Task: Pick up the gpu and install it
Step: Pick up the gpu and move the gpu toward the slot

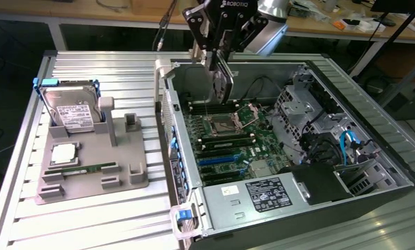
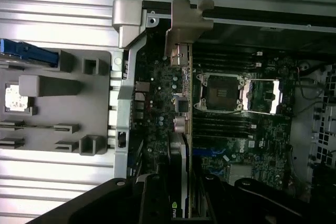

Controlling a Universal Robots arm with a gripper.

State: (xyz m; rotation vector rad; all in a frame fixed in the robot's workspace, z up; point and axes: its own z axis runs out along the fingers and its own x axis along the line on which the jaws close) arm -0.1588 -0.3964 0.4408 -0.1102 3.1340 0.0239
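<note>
Workbenches [image 1: 124,10] stand behind the slatted metal table [image 1: 89,224], over which the hand [image 1: 218,58] clamps the gpu [image 1: 225,86] upright.

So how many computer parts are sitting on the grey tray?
3. A silver hard drive stands at the far end of the grey tray, a square chip lies flat in front of it, and a thin green stick lies nearest the camera. None seems hidden.
</note>
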